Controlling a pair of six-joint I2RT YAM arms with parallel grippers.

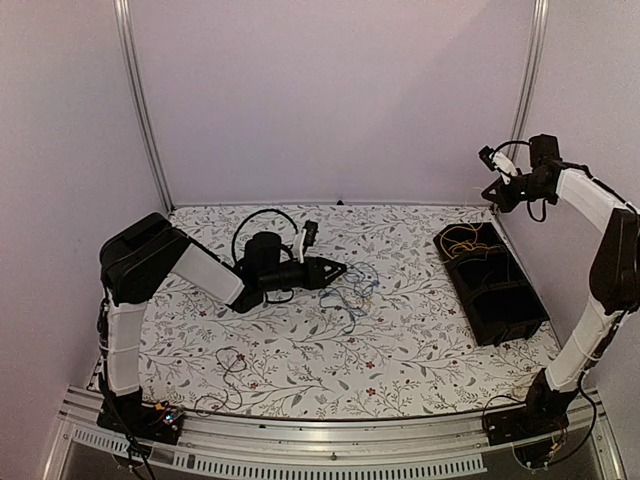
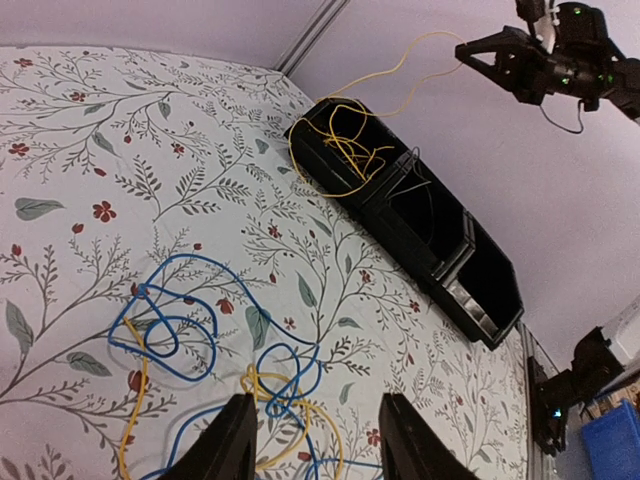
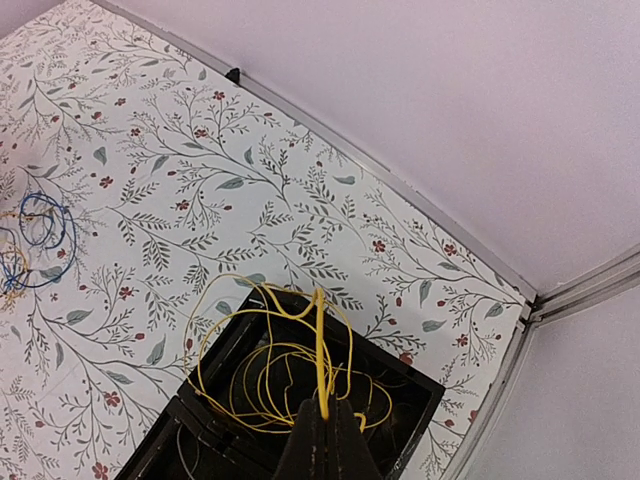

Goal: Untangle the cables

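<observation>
A loose tangle of blue and yellow cables [image 1: 352,290] lies on the flowered table, just ahead of my left gripper [image 1: 338,270]. In the left wrist view the blue cable [image 2: 175,310] loops over a yellow cable [image 2: 300,405]. My left gripper [image 2: 320,445] hovers open above them with nothing between its fingers. My right gripper [image 1: 493,192] is raised high over the far end of the black bin [image 1: 500,300]. It is shut [image 3: 325,425] on a yellow cable [image 3: 322,340] whose coils hang into that compartment [image 2: 340,150].
A thin dark wire [image 1: 228,365] lies near the front left of the table. The black bin [image 2: 440,255] has several compartments and sits along the right side. The left arm's thick black cable [image 1: 265,215] loops above its wrist. Walls close in the back and sides.
</observation>
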